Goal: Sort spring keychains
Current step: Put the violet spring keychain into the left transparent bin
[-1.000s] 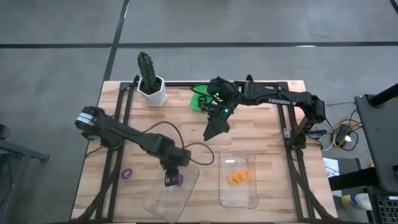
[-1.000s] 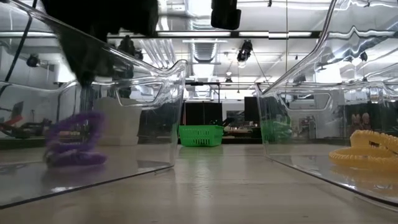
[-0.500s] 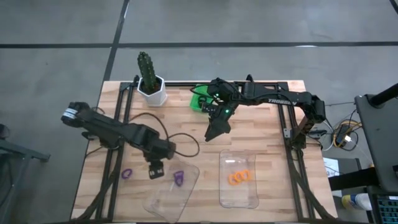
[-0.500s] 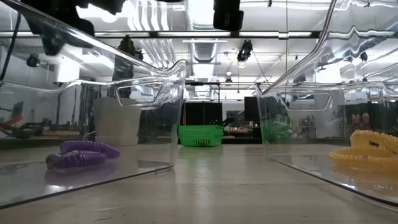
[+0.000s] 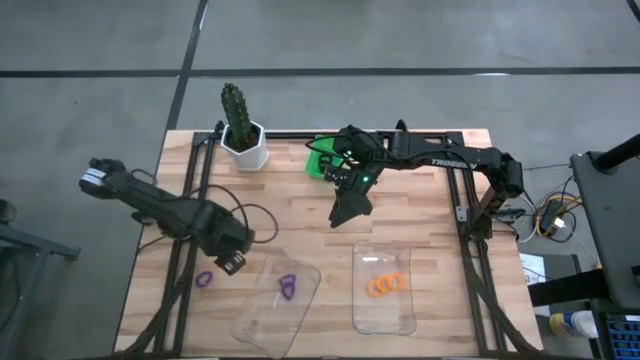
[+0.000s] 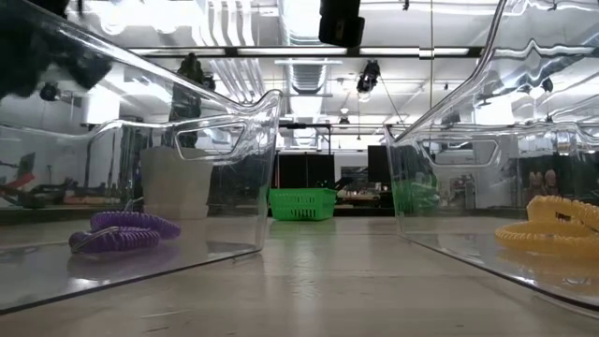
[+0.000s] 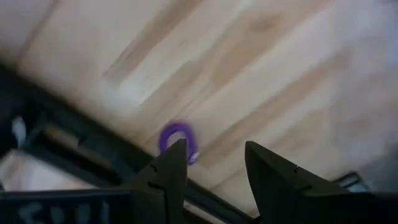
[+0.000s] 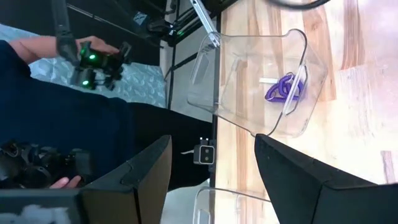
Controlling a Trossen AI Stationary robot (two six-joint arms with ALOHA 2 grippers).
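Butcher-block table, two clear trays, keychains partly sorted.

High view: a wooden table on grey floor; the left gripper, parted and empty, hangs just beside a loose purple keychain. Low view: a coiled purple keychain lies in the left tray. Left wrist view: the purple ring sits just past the fingers. Right wrist view: the right gripper gapes, empty.

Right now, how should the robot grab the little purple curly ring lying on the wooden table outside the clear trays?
The small purple coiled ring lies flat on the wooden table, beside the black frame rail. It would likely be best taken from straight above, pinching one side of the loop across its coil. The left tool is open and close by, so it seems the natural one.
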